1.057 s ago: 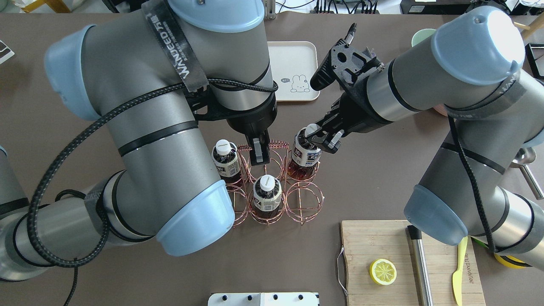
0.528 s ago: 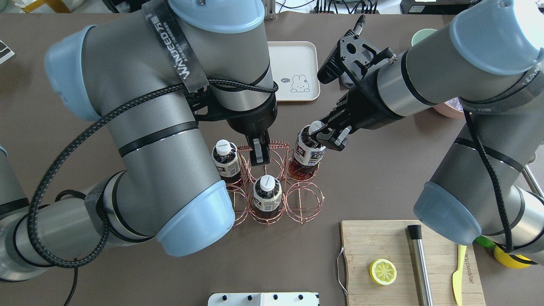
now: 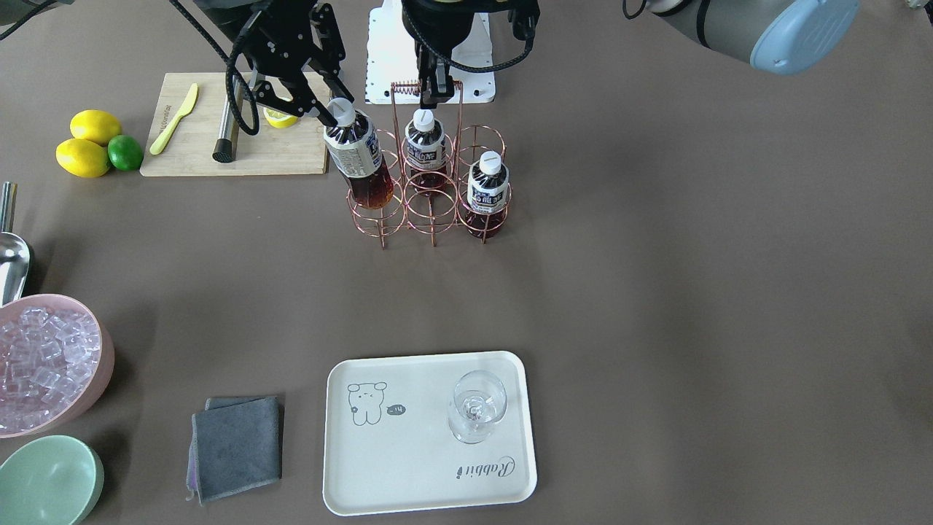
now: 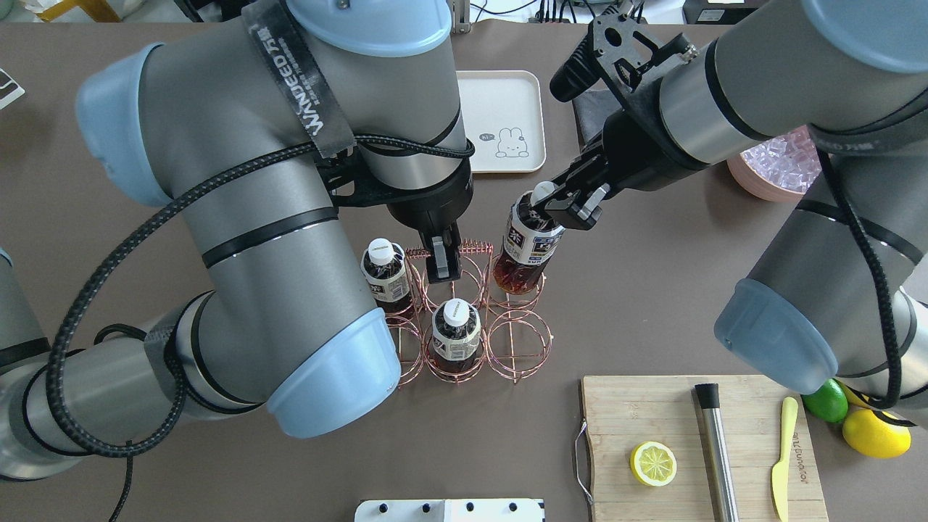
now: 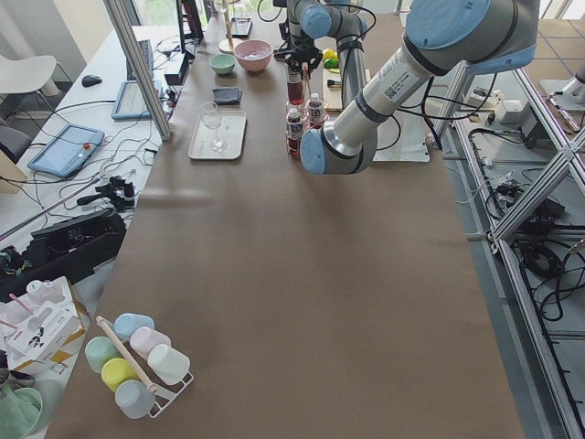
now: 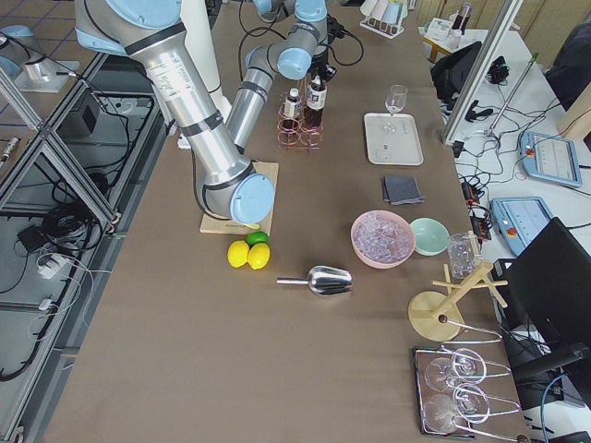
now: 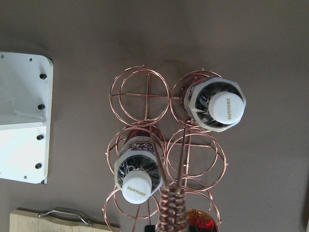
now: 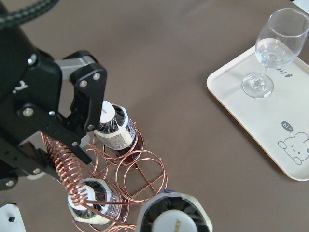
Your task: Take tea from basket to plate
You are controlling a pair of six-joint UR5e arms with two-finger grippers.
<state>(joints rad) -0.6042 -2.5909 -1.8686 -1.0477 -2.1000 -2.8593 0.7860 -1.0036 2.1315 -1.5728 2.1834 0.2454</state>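
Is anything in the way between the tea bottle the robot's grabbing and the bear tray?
Nothing visible stands between the tea bottle and the tray. A wine glass stands on the tray, away from the free bear end.

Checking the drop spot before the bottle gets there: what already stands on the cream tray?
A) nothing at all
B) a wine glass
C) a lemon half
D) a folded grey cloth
B: a clear wine glass stands upright on the cream tray, at the end away from the bear drawing. The grey cloth lies on the table beside the tray, not on it.
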